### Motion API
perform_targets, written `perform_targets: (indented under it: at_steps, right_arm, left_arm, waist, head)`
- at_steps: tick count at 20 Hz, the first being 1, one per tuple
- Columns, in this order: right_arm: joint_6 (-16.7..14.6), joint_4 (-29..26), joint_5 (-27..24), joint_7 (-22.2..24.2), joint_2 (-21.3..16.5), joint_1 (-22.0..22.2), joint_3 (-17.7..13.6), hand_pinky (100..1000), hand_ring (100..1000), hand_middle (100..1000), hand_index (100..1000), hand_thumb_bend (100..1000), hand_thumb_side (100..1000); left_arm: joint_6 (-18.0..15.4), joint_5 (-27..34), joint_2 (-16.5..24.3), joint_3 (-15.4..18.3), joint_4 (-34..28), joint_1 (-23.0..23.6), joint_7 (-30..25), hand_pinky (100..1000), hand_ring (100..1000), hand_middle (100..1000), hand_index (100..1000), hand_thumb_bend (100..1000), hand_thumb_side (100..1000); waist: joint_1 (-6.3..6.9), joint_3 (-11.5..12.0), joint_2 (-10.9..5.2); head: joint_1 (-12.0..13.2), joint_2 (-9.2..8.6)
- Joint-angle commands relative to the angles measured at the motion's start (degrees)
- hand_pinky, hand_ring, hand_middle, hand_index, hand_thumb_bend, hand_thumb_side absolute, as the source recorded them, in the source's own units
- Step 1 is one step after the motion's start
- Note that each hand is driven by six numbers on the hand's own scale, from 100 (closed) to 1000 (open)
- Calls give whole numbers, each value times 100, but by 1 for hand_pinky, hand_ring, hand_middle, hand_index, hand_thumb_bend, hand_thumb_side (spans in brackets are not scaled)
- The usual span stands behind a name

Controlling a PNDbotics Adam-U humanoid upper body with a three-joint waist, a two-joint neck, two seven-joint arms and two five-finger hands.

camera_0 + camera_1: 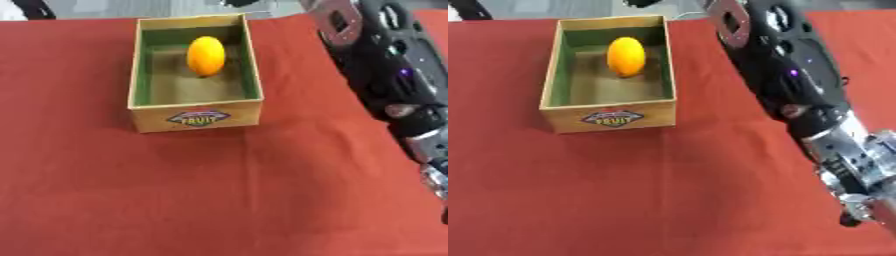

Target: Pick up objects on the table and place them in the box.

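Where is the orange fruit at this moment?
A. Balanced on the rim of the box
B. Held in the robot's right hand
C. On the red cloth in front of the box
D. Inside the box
D. The orange fruit lies on the floor of the box, towards its far end, with the walls around it and no hand touching it.

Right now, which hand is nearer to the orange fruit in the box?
Right. Only the right arm shows, running down the right side of the box and the orange fruit inside; its hand is barely visible near the lower right edge. The left hand is out of view.
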Motion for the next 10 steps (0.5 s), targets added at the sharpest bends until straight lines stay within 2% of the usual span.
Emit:
perform_targets:
  at_steps: [1,6,10]
  right_arm:
    - [127,-333,-131,115,-198,-60,-16,774,861,810,991,108,508]
    - [236,-624,-264,39,-323,36,-87,768,851,797,981,100,512]
    - [406,-1362,-573,-219,-700,292,-262,760,843,788,980,100,503]
  left_arm:
    - [8,-28,122,37,-108,-47,5,611,685,735,911,148,992]
    - [5,-39,128,41,-108,-40,5,611,685,735,911,147,992]
    - [-21,-70,164,74,-108,-12,39,612,686,736,911,148,990]
  waist:
    - [25,7,-142]
    - [52,6,-145]
    - [51,-31,-140]
  head:
    - [34,53]
    - [18,54]
    - [40,79]
